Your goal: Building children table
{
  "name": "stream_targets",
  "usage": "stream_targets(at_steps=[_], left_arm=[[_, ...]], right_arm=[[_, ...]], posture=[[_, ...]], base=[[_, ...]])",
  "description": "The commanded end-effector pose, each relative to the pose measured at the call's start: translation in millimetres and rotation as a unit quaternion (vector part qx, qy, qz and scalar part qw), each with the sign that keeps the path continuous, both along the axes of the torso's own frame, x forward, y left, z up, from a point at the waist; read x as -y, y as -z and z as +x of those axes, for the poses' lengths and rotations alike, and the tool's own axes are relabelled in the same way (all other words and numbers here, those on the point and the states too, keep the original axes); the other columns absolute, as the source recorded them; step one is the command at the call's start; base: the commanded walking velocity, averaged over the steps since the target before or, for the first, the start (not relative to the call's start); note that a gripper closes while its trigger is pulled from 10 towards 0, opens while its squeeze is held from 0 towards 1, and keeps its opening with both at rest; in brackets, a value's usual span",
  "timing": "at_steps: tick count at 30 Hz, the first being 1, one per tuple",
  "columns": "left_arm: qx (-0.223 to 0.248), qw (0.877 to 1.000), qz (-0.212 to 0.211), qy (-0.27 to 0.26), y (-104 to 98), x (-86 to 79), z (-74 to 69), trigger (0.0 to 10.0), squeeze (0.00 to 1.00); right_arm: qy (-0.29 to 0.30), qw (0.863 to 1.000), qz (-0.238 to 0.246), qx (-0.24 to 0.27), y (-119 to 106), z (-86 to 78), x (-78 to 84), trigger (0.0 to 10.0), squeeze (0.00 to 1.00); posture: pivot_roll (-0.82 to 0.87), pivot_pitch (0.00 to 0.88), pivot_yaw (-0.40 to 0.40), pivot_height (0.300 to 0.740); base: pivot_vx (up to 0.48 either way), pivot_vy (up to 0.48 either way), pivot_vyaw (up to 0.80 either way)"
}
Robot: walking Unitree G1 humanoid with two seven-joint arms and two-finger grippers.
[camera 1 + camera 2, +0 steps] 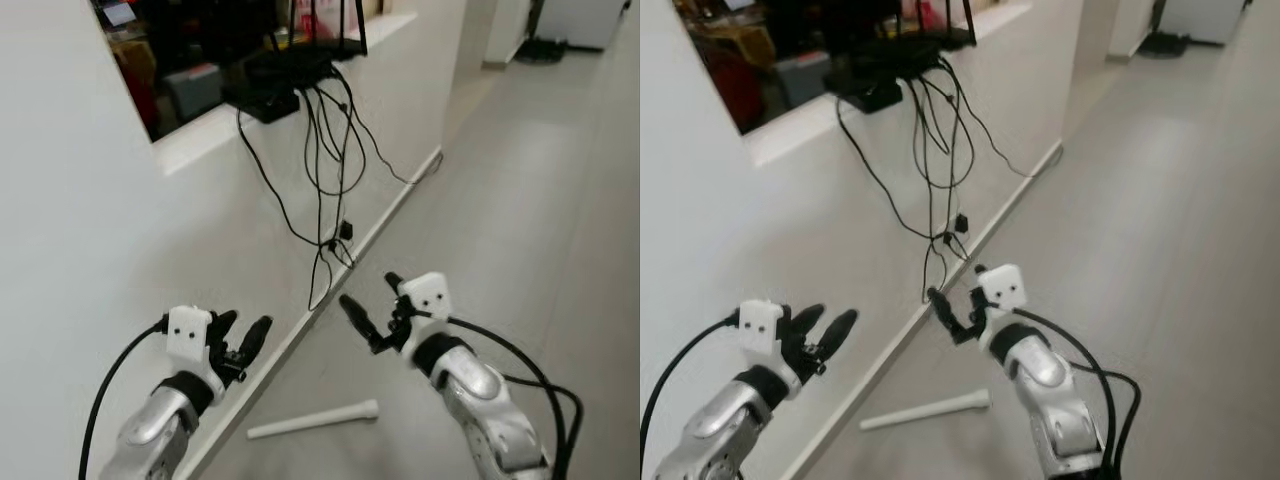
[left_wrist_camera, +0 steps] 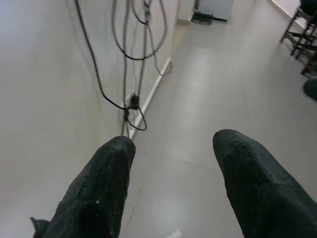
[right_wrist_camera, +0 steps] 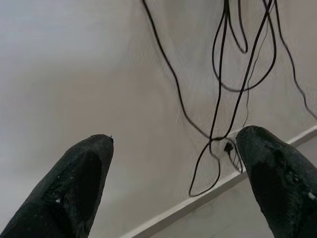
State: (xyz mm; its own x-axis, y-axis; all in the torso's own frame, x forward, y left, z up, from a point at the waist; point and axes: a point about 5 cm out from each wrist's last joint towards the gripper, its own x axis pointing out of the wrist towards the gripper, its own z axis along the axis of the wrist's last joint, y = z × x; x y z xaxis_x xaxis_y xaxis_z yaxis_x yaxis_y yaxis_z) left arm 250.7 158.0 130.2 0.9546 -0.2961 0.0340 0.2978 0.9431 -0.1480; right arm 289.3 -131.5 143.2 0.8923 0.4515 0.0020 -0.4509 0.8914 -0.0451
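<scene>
Both the left hand (image 1: 243, 340) and right hand (image 1: 368, 312) hover released and empty, since the white table leg (image 1: 312, 419) lies ungrasped on the floor (image 1: 520, 180) below them

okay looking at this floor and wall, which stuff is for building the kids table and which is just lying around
For the job: white table leg on the floor; left gripper and right gripper, both open and empty.

Just there: black cables down the wall; black boxes on the ledge.
</scene>
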Motion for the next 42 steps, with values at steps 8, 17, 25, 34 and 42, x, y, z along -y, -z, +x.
stream_targets(at_steps=[8,17,25,34,42], left_arm=[[-0.020,1.000,0.005,-0.009,5.7,-6.5,-3.0,10.0,0.00],[-0.025,0.999,0.020,-0.004,5.6,-5.8,-2.2,10.0,0.00],[-0.027,0.999,0.022,-0.002,5.8,-5.3,-2.0,10.0,0.00],[-0.031,0.999,0.027,0.002,5.7,-5.3,-1.8,10.0,0.00],[-0.031,0.998,0.052,-0.001,6.8,-8.3,-3.1,10.0,0.00]], right_arm=[[-0.005,1.000,0.002,-0.020,6.3,-0.8,-6.5,10.0,0.00],[-0.002,0.999,0.005,-0.036,9.7,0.8,-5.7,10.0,0.00],[-0.002,0.999,0.004,-0.040,10.7,1.1,-5.8,10.0,0.00],[-0.004,0.999,0.002,-0.046,11.7,1.9,-5.4,10.0,0.00],[0.005,0.998,-0.003,-0.055,14.2,3.2,-4.3,10.0,0.00]], posture=[[-0.06,0.127,0.051,0.740],[-0.05,0.126,0.049,0.740],[-0.05,0.126,0.049,0.740],[-0.06,0.126,0.047,0.740],[-0.05,0.124,0.049,0.740]], base=[[0.000,0.000,-0.10],[0.000,0.000,-0.80],[0.000,0.000,-0.30],[0.000,0.000,-0.36],[0.000,0.000,-0.60]])
